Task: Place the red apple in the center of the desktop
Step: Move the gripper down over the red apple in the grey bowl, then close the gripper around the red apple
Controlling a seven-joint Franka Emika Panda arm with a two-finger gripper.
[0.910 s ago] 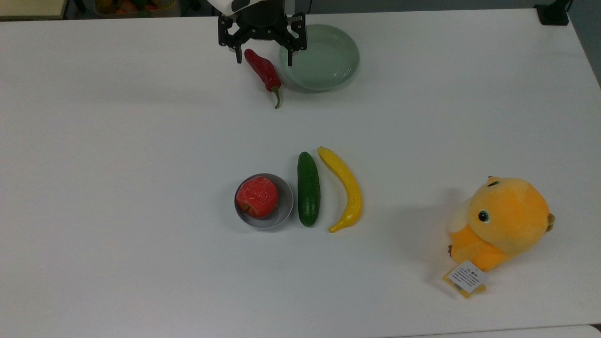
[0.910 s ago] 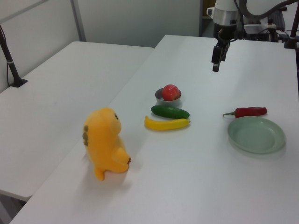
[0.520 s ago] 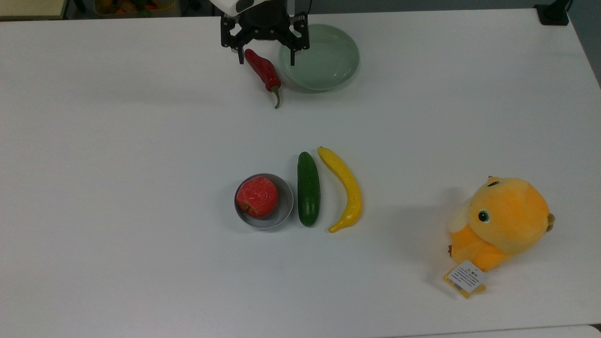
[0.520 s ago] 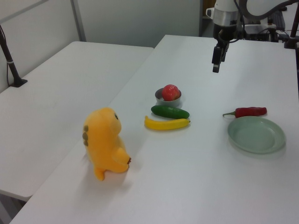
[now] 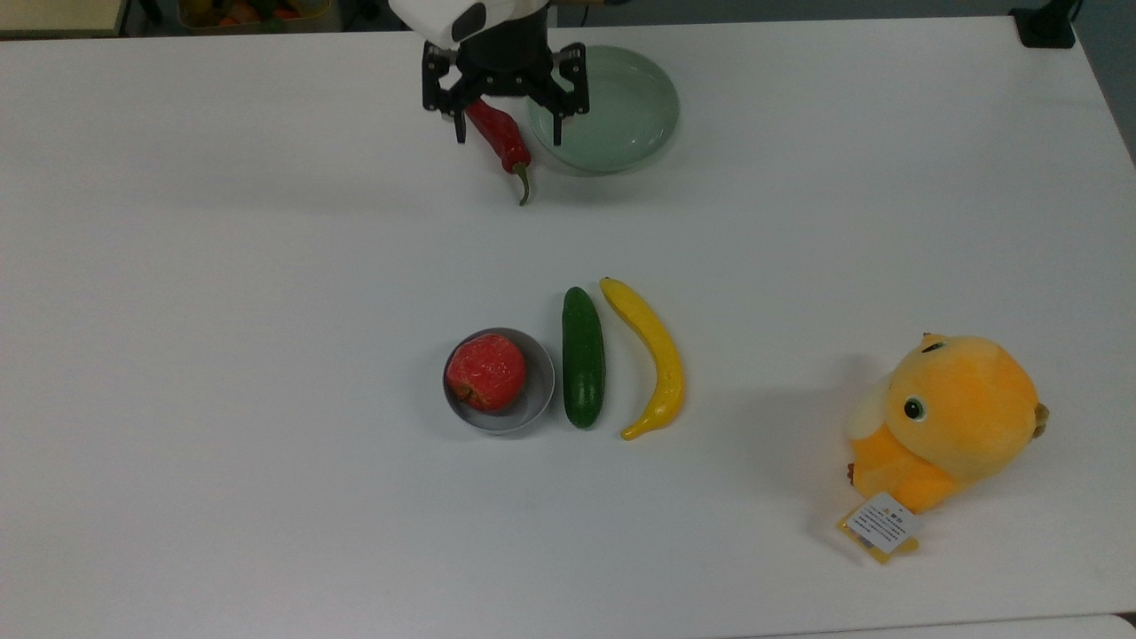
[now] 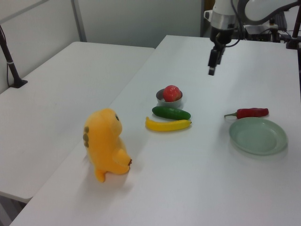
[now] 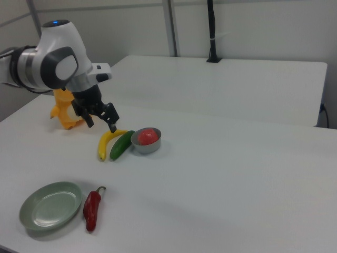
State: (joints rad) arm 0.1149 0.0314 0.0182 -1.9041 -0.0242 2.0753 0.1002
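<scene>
A: What's changed?

B: The claw (image 5: 506,138) has crept down the frame in the top view, from the upper edge toward the middle. It's now over the red chili pepper (image 5: 502,138), beside the green plate (image 5: 621,115). In the left view it has slid a little left, high above the worktop (image 5: 222,266). Slow drift so far.

A: Claw state?

B: Fingers spread wide, nothing between them.

A: And the apple?

B: The red apple (image 5: 485,371) hasn't moved. It sits in the grey bowl (image 5: 535,404), just below centre frame in the top view, left of the cucumber (image 5: 583,357) and banana (image 5: 652,353). Plush toy (image 5: 950,422) sits lower right, well apart.

A: So for the task?

B: Approach phase, I'd say. Arm is heading toward the bowl but well short of it. Apple not picked, not yet on the bare worktop.

A: Risks?

B: The bowl rim is tight around the apple, and the cucumber is just beside the bowl. The descent likely needs to be centred on the apple.
</scene>
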